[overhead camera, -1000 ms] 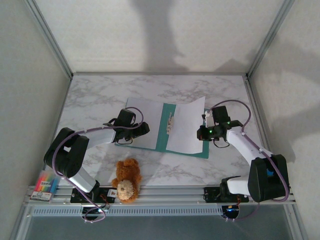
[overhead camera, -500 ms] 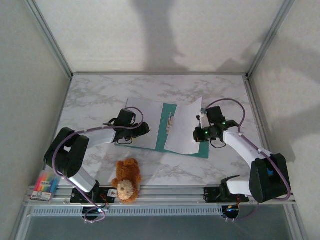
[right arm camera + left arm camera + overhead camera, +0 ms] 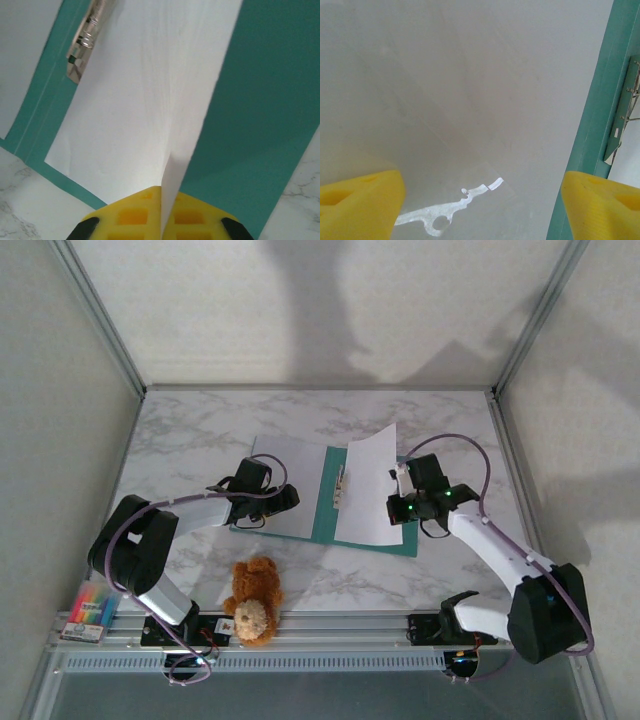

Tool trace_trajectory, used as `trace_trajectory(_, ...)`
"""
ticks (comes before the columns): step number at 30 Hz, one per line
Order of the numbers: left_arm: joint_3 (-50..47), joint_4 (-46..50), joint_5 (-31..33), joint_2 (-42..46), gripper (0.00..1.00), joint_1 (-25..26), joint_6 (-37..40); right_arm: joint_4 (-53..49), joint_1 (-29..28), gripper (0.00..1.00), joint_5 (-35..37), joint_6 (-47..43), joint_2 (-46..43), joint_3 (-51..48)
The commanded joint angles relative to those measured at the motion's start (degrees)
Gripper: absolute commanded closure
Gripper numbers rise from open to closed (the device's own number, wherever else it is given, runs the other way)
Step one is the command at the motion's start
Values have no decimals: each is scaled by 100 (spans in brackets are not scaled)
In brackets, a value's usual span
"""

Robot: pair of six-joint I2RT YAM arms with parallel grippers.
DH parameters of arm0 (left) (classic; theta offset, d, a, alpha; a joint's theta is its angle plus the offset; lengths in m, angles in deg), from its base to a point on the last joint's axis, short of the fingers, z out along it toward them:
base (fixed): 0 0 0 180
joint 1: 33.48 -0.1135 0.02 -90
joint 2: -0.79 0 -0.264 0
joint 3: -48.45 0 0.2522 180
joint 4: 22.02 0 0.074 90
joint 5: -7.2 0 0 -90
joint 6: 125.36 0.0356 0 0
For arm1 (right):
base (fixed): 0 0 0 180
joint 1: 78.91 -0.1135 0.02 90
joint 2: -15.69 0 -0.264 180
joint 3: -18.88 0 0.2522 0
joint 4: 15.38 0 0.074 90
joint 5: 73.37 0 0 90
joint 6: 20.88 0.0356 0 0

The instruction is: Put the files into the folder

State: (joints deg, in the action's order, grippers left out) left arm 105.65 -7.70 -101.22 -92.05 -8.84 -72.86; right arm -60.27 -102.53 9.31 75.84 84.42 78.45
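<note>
Near the folder (image 3: 323, 518), teddy bear (image 3: 252, 602)

A brown teddy bear (image 3: 252, 601) lies on the marble table (image 3: 200, 430), marker pack (image 3: 88, 610) to its left.

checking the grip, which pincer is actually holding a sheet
The right pincer: it is shut on the edge of the white sheet. The left pincer stands open above the folder, holding nothing.

files (image 3: 365, 490) over folder (image 3: 325, 505) right half, teddy bear (image 3: 252, 602) before folder's left corner
</note>
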Motion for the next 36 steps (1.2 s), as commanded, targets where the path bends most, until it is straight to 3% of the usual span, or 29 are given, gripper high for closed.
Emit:
trace_trajectory(1, -92, 396, 84, -370, 16, -74, 129, 108, -105, 100, 120, -44, -188, -133)
trace_trajectory(36, -125, 507, 128, -217, 16, -78, 145, 55, 13, 100, -168, 22, 554, 166)
